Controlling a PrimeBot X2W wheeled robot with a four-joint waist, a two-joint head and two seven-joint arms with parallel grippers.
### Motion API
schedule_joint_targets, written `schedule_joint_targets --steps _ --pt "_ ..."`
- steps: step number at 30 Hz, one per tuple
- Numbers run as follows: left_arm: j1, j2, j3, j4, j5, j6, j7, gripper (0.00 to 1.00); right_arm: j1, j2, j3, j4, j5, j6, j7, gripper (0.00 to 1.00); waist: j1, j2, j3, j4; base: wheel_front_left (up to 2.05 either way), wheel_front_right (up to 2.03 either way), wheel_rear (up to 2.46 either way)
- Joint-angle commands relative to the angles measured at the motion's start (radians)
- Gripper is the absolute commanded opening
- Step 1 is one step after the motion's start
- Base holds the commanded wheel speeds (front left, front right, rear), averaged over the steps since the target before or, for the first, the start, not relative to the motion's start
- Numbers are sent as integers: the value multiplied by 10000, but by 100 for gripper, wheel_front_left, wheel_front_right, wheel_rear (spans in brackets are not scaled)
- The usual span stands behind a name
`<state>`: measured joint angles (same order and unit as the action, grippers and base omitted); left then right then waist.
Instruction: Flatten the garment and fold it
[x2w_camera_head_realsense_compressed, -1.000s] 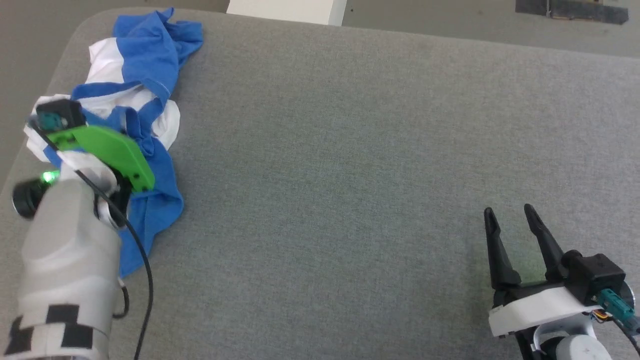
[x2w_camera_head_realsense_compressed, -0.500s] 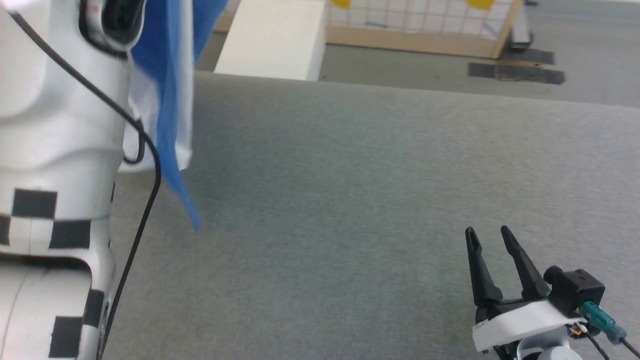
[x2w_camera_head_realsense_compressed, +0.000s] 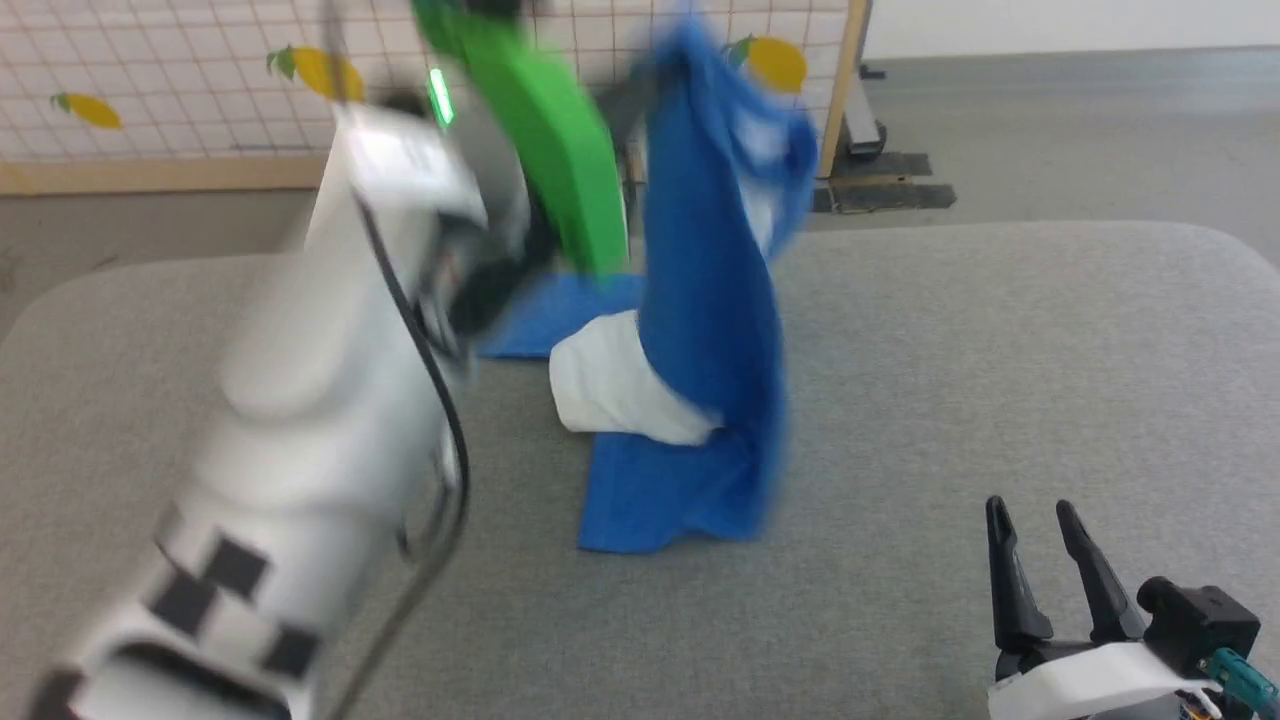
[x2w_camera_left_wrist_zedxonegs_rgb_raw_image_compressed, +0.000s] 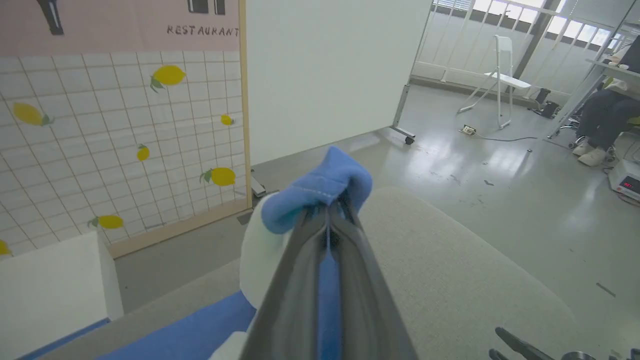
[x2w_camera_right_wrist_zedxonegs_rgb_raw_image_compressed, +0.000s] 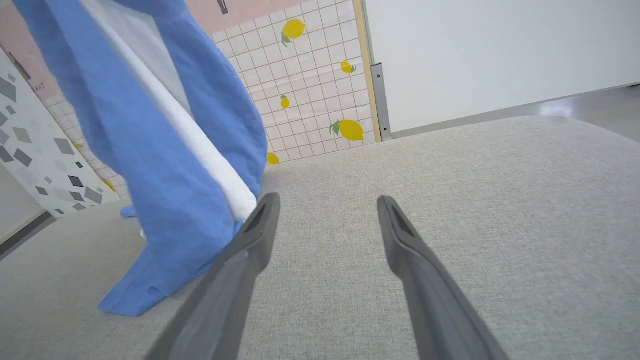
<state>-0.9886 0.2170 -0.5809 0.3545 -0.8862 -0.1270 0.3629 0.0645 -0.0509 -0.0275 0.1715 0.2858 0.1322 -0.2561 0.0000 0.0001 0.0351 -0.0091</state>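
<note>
1. Change: a second ago the garment (x2w_camera_head_realsense_compressed: 710, 330) was a crumpled heap lying flat at the upper left of the head view, with my left arm down over it. Now it hangs as a tall blue-and-white column in the middle of the frame. The whole head view has also shifted, so part of that is camera movement.
2. My left claw (x2w_camera_left_wrist_zedxonegs_rgb_raw_image_compressed: 330, 207) is clamped shut on a blue bunch of fabric, held high. The head view of it is badly blurred.
3. The garment's lower end still rests on the worktop (x2w_camera_head_realsense_compressed: 1000, 350): a blue flap at frame centre-bottom, a white fold above it, and more blue lying behind, towards the far edge.
4. Meaning: it is picked up but not spread. It is still twisted, so I judge flattening has barely begun and folding not at all.
5. My right claw (x2w_camera_head_realsense_compressed: 1028, 505) is at the lower right, jaws wide apart and empty, well apart from the fabric.
6. Room: bare worktop fills the right half of the frame, with plenty of space to lay the garment out.
7. Edges: the far edge and its rounded corner are at the upper right. The lemon-tiled panel (x2w_camera_head_realsense_compressed: 150, 100) stands beyond, at the upper left. The trailing blue part is near that far edge, so it could slide off.
</note>
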Motion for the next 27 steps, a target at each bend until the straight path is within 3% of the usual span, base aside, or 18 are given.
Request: schedule_joint_targets --steps 1,8,12,13,14,15,21,24,27 --pt "1101 -9 -374 50 -283 -35 270 0 105 7 -14 -51 54 -15 -55 100 0 -1 -248 -244 0 0 0" --pt "5148 305 -2332 662 -304 626 1608 0 287 7 -24 -165 144 -15 -56 100 0 -1 -327 -269 0 0 0" --pt "6288 401 -2575 787 -663 985 2038 0 386 7 -27 -176 177 -15 -56 100 0 -1 -384 -84 0 0 0" --pt "6404 385 -2335 660 -860 1101 1869 15 407 7 -27 -178 175 -15 -56 100 0 -1 -415 -24 0 0 0" --pt "6446 386 -2106 516 -1016 1182 1705 47 421 7 -24 -172 172 -15 -56 100 0 -1 -446 23 0 0 0" --pt "6443 400 -1759 286 -1192 1293 1425 100 435 7 -31 -163 170 -15 -56 100 0 -1 -498 92 0 0 0" --pt "6407 726 709 -1360 -2045 1819 -736 100 494 7 -5 -113 239 -15 -56 100 0 -1 -809 260 0 0 0" --pt "6729 1107 1750 -1820 -1569 2213 -2511 100 528 7 20 -56 322 -15 -56 100 0 -1 -952 239 0 0 0" --pt "7309 1511 2188 -1904 -562 2544 -4248 100 559 7 6 8 384 -15 -56 100 0 -1 -1081 180 0 0 0"
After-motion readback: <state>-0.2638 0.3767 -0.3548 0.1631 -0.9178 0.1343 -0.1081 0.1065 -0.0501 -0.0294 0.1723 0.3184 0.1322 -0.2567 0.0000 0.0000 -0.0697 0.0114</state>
